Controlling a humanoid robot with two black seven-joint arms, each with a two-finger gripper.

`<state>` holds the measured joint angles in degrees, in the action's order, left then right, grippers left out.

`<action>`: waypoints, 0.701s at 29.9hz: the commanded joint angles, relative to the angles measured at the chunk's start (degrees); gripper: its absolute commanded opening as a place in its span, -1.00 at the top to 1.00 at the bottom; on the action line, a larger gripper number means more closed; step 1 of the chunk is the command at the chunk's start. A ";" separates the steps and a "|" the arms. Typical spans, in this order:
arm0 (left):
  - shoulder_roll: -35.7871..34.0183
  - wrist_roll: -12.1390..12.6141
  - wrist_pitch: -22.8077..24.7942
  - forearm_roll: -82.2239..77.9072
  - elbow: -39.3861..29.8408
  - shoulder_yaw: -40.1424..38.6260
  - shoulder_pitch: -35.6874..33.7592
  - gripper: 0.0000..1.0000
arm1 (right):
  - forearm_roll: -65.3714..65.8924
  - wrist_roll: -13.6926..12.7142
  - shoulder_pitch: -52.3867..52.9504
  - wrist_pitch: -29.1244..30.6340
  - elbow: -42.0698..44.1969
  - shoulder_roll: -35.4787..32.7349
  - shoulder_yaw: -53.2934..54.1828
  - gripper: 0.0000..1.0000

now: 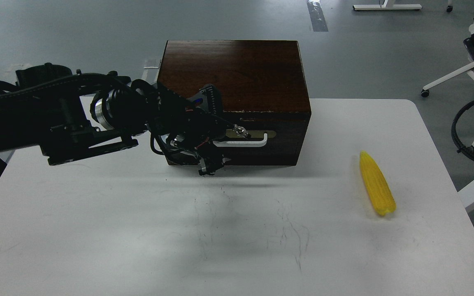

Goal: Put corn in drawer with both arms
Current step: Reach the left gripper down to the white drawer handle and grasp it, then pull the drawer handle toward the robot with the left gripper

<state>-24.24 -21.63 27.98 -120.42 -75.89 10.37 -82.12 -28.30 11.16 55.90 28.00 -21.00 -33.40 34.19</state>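
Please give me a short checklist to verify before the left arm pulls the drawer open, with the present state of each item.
1. Drawer shut, front flush with the cabinet: ok.
2. Left tool at the white handle: ok, it is at the handle's left part.
3. Left tool closed on the handle: not yet, its fingers are partly open and overlap the handle.
4. Table in front of the drawer free for it to slide out: ok.
5. Corn lying on the table, right of the cabinet, apart from it: ok.
6. Right tool ready to pick the corn: cannot tell, it is not in view.
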 commanded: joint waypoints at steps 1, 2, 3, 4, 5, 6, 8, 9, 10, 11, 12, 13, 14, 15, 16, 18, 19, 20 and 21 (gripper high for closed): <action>-0.19 -0.17 0.02 0.01 -2.06 0.00 -0.14 0.11 | 0.00 0.00 -0.09 0.00 0.00 0.00 0.00 -1.00; -0.63 -0.17 0.02 0.01 -3.03 0.00 -0.14 0.11 | 0.00 0.00 -0.09 0.00 0.00 0.00 0.00 -1.00; -0.89 -0.17 0.02 0.01 -3.47 0.00 -0.23 0.11 | 0.00 0.00 -0.09 0.00 0.00 0.00 0.00 -1.00; -1.07 -0.17 0.02 0.01 -3.82 0.00 -0.23 0.11 | 0.00 0.00 -0.01 0.00 0.00 0.08 0.00 -1.00; -1.25 -0.17 0.02 0.01 -4.44 0.00 -0.32 0.11 | 0.00 0.00 0.00 0.00 0.00 0.00 0.00 -1.00; -1.34 -0.17 0.02 0.01 -4.79 0.00 -0.40 0.10 | 0.00 0.00 -0.09 0.00 0.00 0.00 0.00 -1.00; -1.42 -0.17 0.02 0.01 -4.97 0.00 -0.40 0.10 | 0.00 0.00 -0.09 0.00 0.00 0.00 0.00 -1.00; -1.42 -0.17 0.02 0.01 -5.06 0.00 -0.49 0.10 | 0.00 0.00 -0.09 0.00 0.00 0.00 0.00 -1.00; -1.42 -0.17 0.02 0.01 -5.06 0.00 -0.49 0.10 | 0.00 0.00 -0.09 0.00 0.00 0.00 0.00 -1.00; -1.42 -0.17 0.02 0.01 -5.32 0.00 -0.58 0.10 | 0.00 0.00 -0.09 0.00 0.00 0.00 0.00 -1.00; -1.51 -0.17 0.02 0.01 -5.93 0.00 -0.76 0.10 | 0.00 0.00 -0.09 0.00 0.00 0.00 0.00 -1.00; -1.51 -0.08 0.02 0.01 -6.37 0.00 -1.02 0.10 | 0.00 0.00 -0.18 0.00 0.08 -0.09 0.00 -1.00; -1.51 0.01 0.02 0.01 -7.33 0.00 -1.46 0.09 | 0.00 0.00 -0.18 0.00 0.43 -0.09 0.00 -1.00; -1.51 0.01 0.02 0.01 -7.86 0.00 -1.72 0.08 | 0.00 0.00 -0.27 0.00 0.61 -0.09 0.00 -1.00; -1.51 0.01 0.02 0.01 -8.31 0.00 -1.81 0.08 | 0.00 0.00 -0.27 0.00 0.61 -0.09 0.00 -1.00; -1.51 0.01 0.02 0.01 -8.84 0.00 -1.90 0.08 | 0.00 0.00 -0.27 0.00 0.61 -0.09 0.00 -1.00; -1.60 0.01 0.02 0.01 -8.92 0.00 -1.90 0.07 | 0.00 0.00 -0.27 0.00 0.61 -0.09 0.00 -1.00; -1.69 0.01 0.02 0.01 -8.92 0.00 -1.81 0.07 | 0.00 0.00 -0.27 0.00 0.61 -0.18 0.00 -1.00; -1.77 0.01 0.02 0.01 -8.92 0.00 -1.72 0.07 | 0.00 0.00 -0.27 0.00 0.61 -0.18 0.00 -1.00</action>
<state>-25.80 -21.63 28.01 -120.41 -84.60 10.37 -84.00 -28.30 11.16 55.64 28.00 -20.41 -33.51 34.19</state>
